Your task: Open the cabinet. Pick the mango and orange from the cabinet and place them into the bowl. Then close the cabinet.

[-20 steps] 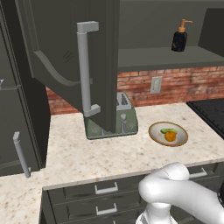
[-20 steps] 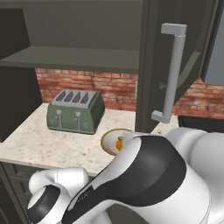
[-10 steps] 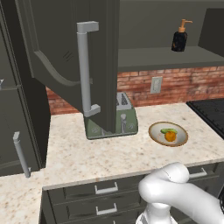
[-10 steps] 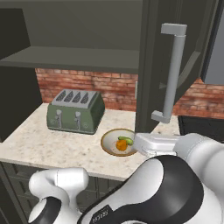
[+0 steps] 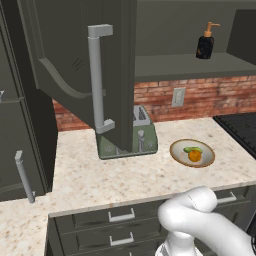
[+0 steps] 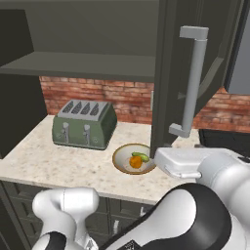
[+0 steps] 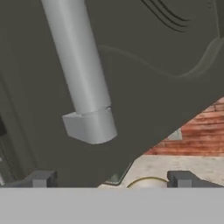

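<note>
Reading the scene: I see the mango (image 5: 192, 149) and orange (image 5: 194, 156) lying together in the bowl (image 5: 180, 154) on the worktop (image 5: 100, 175), so I judge only closing remains. Both doors of the cabinet (image 5: 75, 60) hang wide open. My fingers (image 7: 40, 179) are spread fully, holding nothing, poised just below the door's handle (image 7: 81, 74) without touching it.

White arm (image 6: 195, 215) bent low, forearm level, jaws spread wide
</note>
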